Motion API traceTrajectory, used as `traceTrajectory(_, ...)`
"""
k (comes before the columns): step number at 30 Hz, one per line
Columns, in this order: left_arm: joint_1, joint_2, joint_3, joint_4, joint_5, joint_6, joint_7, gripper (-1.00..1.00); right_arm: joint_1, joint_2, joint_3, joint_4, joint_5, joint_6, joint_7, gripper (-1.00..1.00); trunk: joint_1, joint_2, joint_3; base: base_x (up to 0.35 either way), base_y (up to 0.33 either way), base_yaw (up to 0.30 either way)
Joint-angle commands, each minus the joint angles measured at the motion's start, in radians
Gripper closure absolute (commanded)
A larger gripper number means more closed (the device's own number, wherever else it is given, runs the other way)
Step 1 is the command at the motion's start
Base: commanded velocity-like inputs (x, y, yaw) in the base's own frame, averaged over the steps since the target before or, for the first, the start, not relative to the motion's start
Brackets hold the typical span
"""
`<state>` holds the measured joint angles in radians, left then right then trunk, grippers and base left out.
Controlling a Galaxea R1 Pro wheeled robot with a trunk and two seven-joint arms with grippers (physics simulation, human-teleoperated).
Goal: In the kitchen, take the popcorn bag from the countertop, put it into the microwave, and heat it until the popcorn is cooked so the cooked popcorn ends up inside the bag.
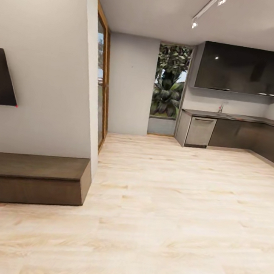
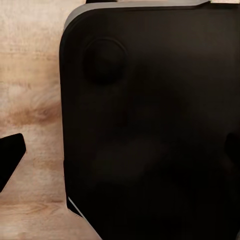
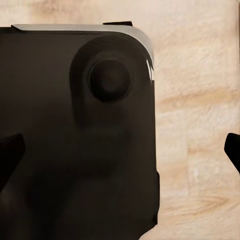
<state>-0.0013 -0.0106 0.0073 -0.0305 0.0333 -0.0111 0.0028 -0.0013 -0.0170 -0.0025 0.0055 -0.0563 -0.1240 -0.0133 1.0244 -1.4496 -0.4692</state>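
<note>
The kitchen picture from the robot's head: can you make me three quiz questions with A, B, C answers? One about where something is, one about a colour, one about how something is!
1. Where is the kitchen countertop?
A. Far off at the right, across the wooden floor
B. Right under the camera
C. Behind the low bench

2. What colour are the wall cabinets above the countertop?
A. White
B. Glossy black
C. Red

3. How are the ceiling spotlights?
A. Lying on the floor
B. Covered by a cloth
C. Glowing bright

Answers:
1. A: the countertop sits small at the far right, with much pale floor before it.
2. B: the cabinets are dark and shiny, with small light reflections.
3. C: the lamp heads on the track show bright white spots.
</note>
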Motion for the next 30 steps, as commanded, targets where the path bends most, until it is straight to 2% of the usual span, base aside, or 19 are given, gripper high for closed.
traceTrajectory(1,0.000,0.000,0.000,0.000,0.003,-0.001,0.000,-1.00,0.000,0.000,0.000,0.001,-0.006,-0.004,0.000,-1.00,0.001,0.000,-0.001,0.322,0.000,-0.237)
traceTrajectory(30,0.000,0.000,0.000,0.000,0.003,-0.003,0.000,-1.00,0.000,0.000,-0.001,0.001,-0.007,-0.003,0.000,-1.00,0.001,0.000,-0.001,0.322,0.000,-0.253)
